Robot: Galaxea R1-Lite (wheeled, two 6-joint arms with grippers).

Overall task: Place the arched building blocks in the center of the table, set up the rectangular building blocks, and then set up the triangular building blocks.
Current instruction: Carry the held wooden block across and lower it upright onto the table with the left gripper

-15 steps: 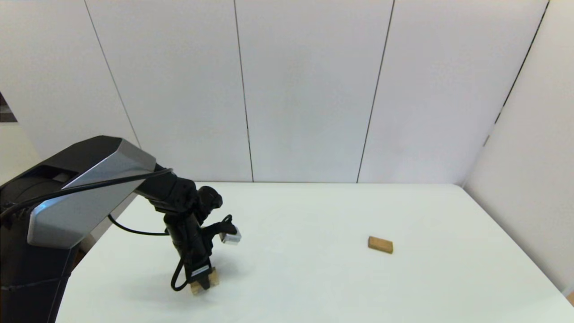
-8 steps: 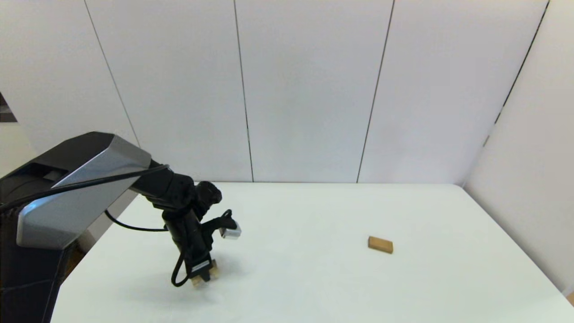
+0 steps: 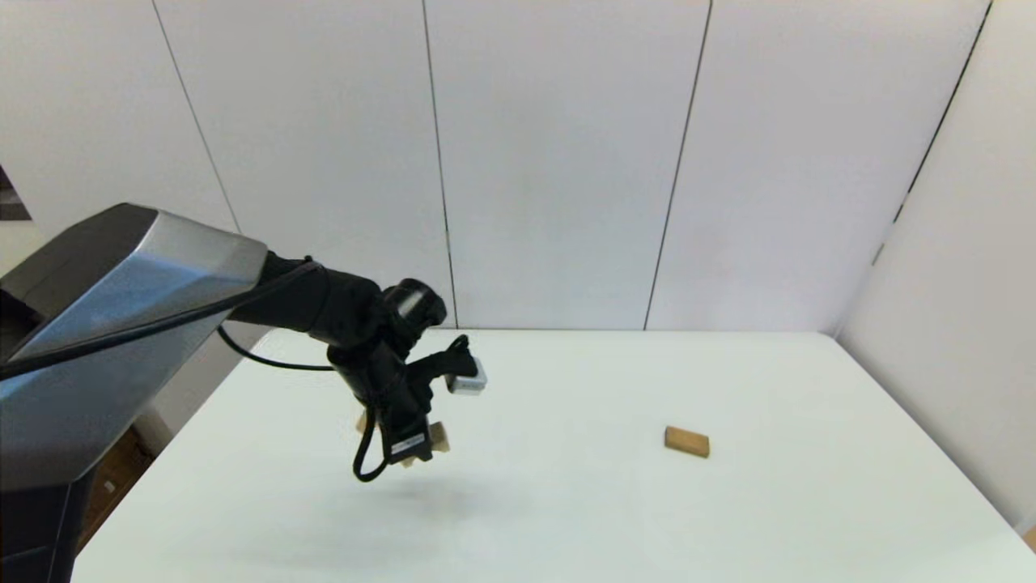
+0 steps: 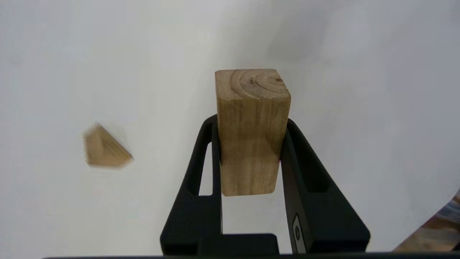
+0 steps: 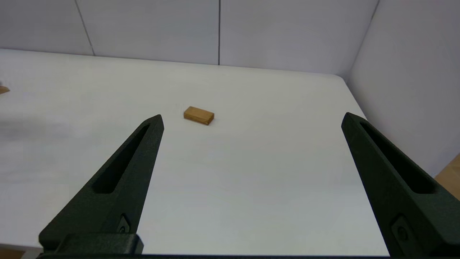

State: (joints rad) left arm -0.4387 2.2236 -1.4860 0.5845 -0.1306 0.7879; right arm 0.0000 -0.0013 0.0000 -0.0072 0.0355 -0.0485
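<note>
My left gripper (image 3: 414, 452) is shut on the arched block (image 3: 438, 437), a chunky tan wooden block, and holds it in the air above the left part of the white table (image 3: 583, 518). In the left wrist view the arched block (image 4: 251, 133) stands up between the two black fingers (image 4: 201, 169). The small triangular block (image 4: 106, 151) lies on the table beside it, and a bit of it shows behind the arm (image 3: 361, 423). The flat rectangular block (image 3: 686, 442) lies at the right. My right gripper (image 5: 251, 122) is open and parked near the front edge, with the rectangular block (image 5: 198, 115) ahead of it.
White wall panels (image 3: 550, 162) close the table's far side and the right side. The table's left edge (image 3: 202, 405) runs under the left arm.
My left gripper has risen off the table with the arched block and moved right and farther back. The triangular block now shows behind the arm. The rectangular block has not moved.
</note>
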